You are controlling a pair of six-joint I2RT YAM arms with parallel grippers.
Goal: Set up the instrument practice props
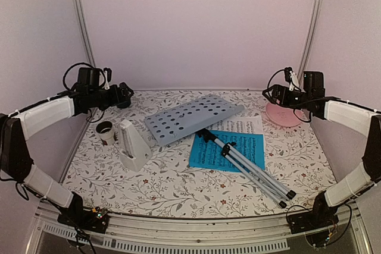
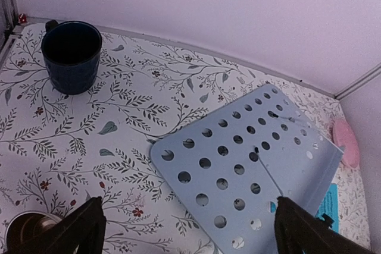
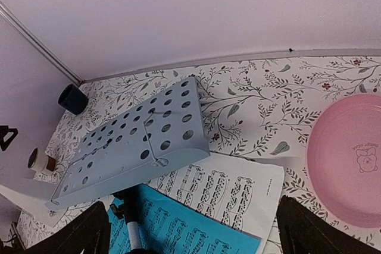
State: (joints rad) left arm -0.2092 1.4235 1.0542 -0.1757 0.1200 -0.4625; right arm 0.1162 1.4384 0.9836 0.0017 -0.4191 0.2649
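Nearest, flat on the floral surface (image 1: 178, 194): the silver tripod (image 1: 256, 169), folded, lying across the blue music sheet (image 1: 209, 154). Left of it, upright, the white metronome (image 1: 134, 145). Farther back, the white music sheet (image 1: 249, 125), partly under the blue one, and the perforated music stand panel (image 1: 190, 117), joined to the tripod. Beyond, pink plate (image 1: 283, 115) at right, dark blue cup (image 2: 71, 55) at left. Left jaws and right jaws wide apart above the far corners, gripping nothing.
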